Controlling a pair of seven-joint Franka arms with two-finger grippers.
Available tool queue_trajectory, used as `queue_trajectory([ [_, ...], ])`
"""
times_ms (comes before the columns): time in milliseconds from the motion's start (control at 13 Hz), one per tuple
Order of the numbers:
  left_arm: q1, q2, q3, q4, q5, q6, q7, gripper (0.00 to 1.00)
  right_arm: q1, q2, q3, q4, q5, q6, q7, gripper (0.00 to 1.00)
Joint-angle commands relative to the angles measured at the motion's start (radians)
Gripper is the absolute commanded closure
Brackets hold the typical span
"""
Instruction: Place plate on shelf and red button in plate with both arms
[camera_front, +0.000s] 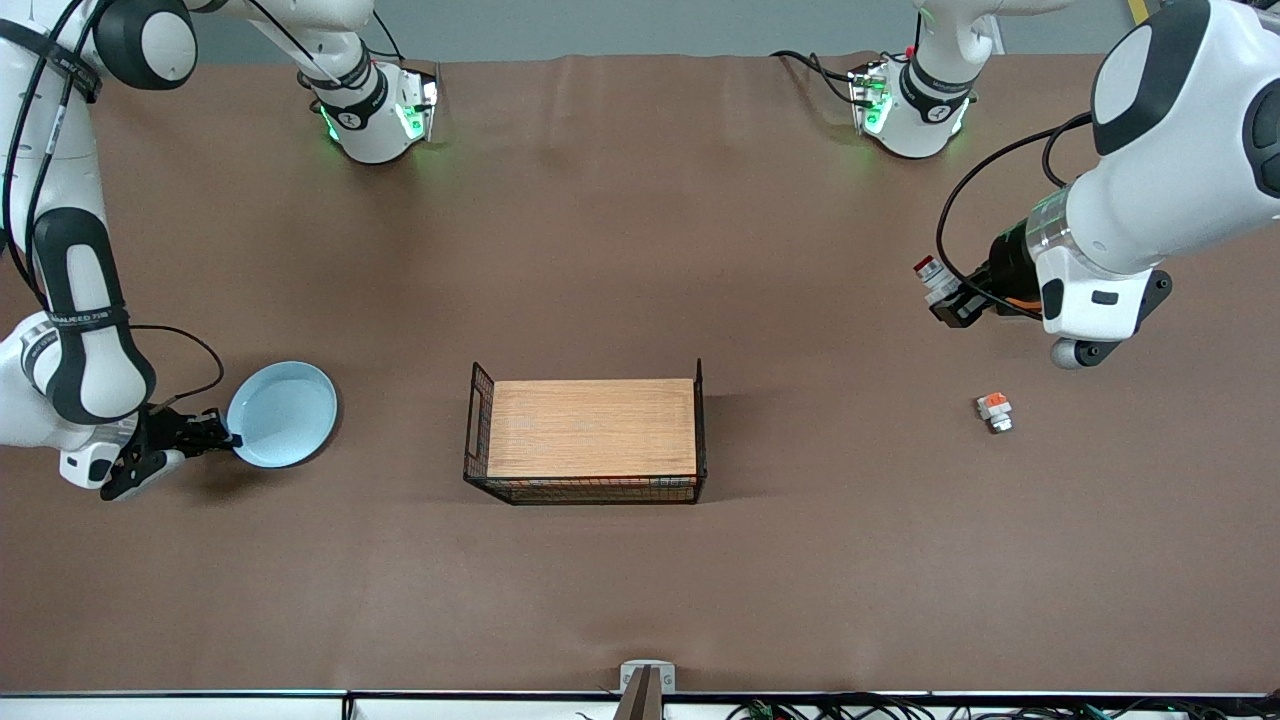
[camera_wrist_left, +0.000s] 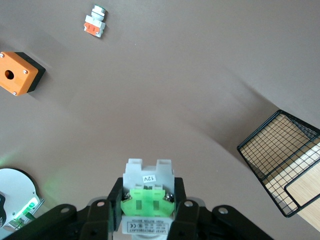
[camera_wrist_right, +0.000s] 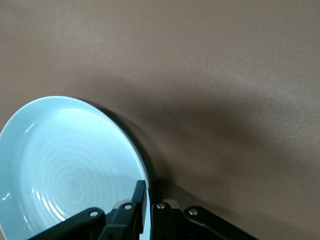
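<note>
The pale blue plate (camera_front: 283, 413) (camera_wrist_right: 60, 160) lies on the brown table at the right arm's end. My right gripper (camera_front: 228, 437) (camera_wrist_right: 150, 199) is shut on its rim, one finger inside the dish and one outside. My left gripper (camera_front: 945, 298) (camera_wrist_left: 148, 200) hangs over the table at the left arm's end, shut on the red button (camera_front: 935, 278) (camera_wrist_left: 148, 176). The button is a white block with a green patch between the fingers, and its red cap points away from the wrist in the front view.
A black wire basket (camera_front: 699, 420) (camera_wrist_left: 260, 159) with a wooden floor stands mid-table. A similar small block with an orange patch (camera_front: 994, 410) (camera_wrist_left: 95, 23) lies on the table nearer the front camera than the left gripper. An orange box with a hole (camera_wrist_left: 17, 73) sits beside it.
</note>
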Motion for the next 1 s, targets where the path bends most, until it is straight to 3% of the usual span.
queue_trajectory([
  [0,0.004,-0.003,0.004,0.002,-0.016,-0.011,0.007,1.0,-0.005,-0.009,0.0,0.011,0.008,-0.036,-0.004,0.95],
  [617,-0.004,-0.002,0.002,-0.001,-0.018,-0.012,-0.011,1.0,-0.004,-0.018,-0.005,0.092,-0.004,-0.235,0.091,0.99],
  [926,-0.01,0.003,-0.002,-0.004,-0.018,-0.012,-0.022,1.0,-0.008,-0.034,-0.008,0.185,-0.007,-0.438,0.187,0.98],
])
